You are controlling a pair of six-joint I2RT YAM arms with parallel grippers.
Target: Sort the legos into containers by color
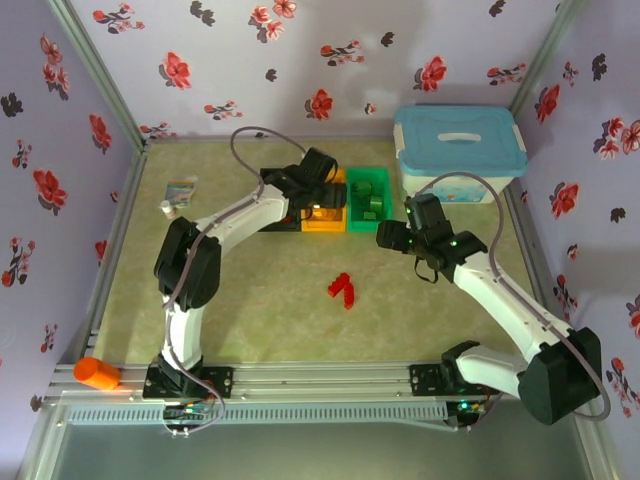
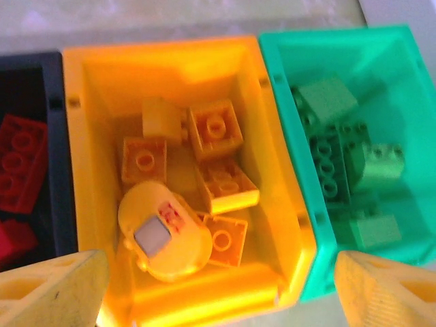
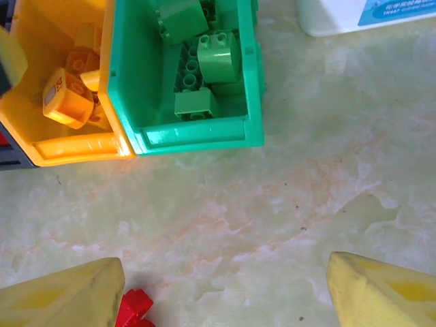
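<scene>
The left gripper (image 2: 221, 289) hangs over the orange bin (image 2: 85, 88), jaws spread wide with nothing between them. Inside lie orange-yellow legos (image 2: 216, 128) and a rounded yellow piece (image 2: 163, 231). To one side the black bin (image 2: 37, 65) holds red legos (image 2: 24, 160), and to the other the green bin (image 2: 388, 48) holds green legos (image 2: 327, 160). The right gripper (image 3: 221, 293) is wide and empty too, above the table (image 3: 272, 204) just in front of the bins – a loose red cluster (image 1: 342, 289) lies on the table, apart from the bins
</scene>
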